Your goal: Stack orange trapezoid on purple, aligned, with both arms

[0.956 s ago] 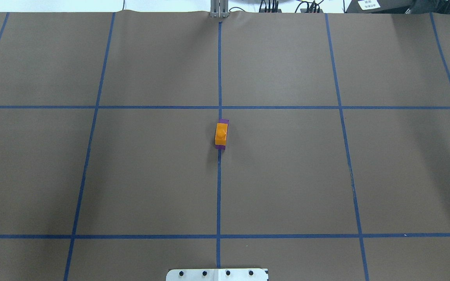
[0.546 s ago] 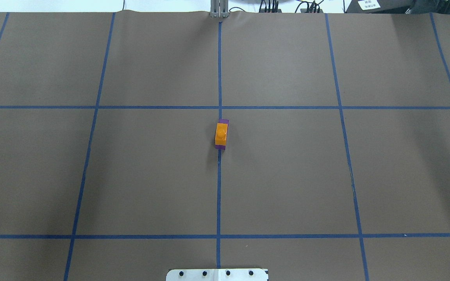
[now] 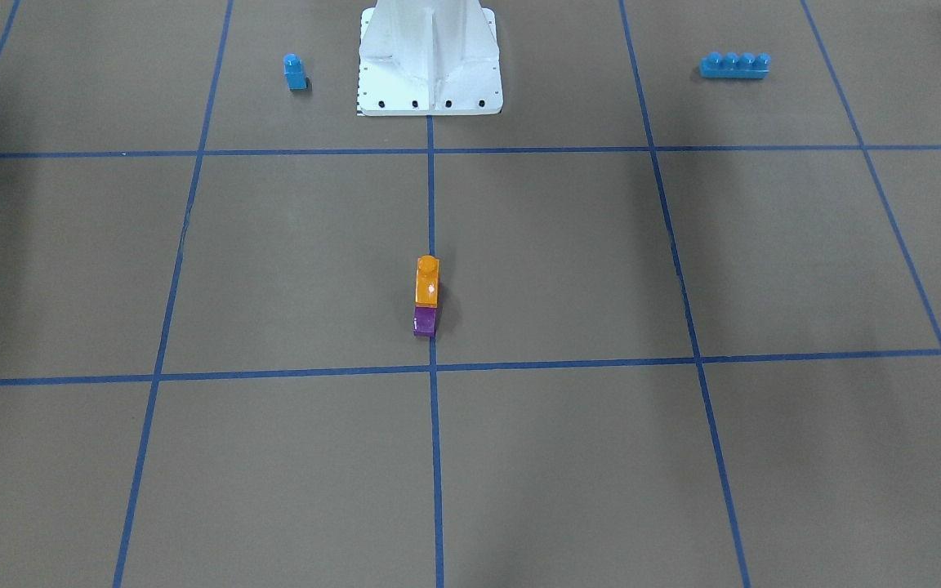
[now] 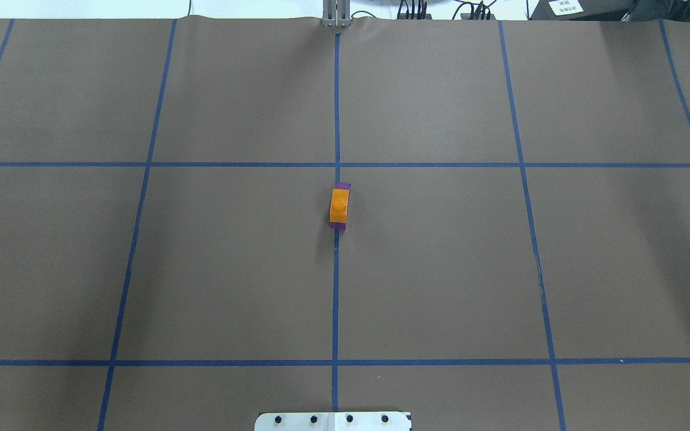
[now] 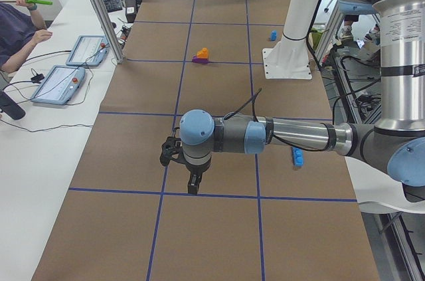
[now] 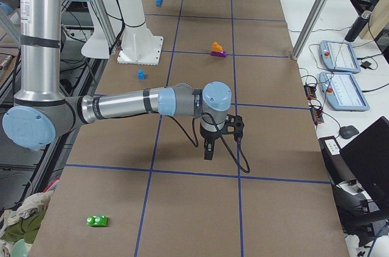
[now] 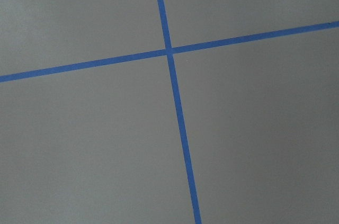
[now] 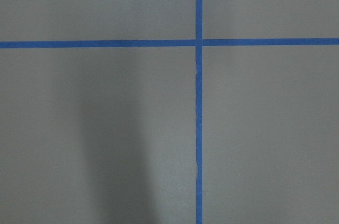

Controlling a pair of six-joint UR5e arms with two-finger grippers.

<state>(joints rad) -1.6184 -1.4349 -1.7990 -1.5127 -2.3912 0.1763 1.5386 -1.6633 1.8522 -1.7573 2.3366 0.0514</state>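
Note:
The orange trapezoid (image 4: pixel 339 205) sits on top of the purple block (image 4: pixel 338 225) on the table's centre line, stud up. The stack also shows in the front view, orange (image 3: pixel 427 282) over purple (image 3: pixel 425 322). No arm is near it. My left gripper (image 5: pixel 191 185) shows only in the exterior left view, pointing down over bare paper far from the stack. My right gripper (image 6: pixel 208 152) shows only in the exterior right view, also pointing down far from the stack. I cannot tell if either is open or shut. Both wrist views show only brown paper and blue tape.
A small blue single-stud block (image 3: pixel 295 72) and a long blue four-stud brick (image 3: pixel 734 65) lie on either side of the white pedestal (image 3: pixel 430 57). A green object (image 6: pixel 97 220) lies near the table's right end. Operators' tablets (image 6: pixel 343 90) sit beside the table.

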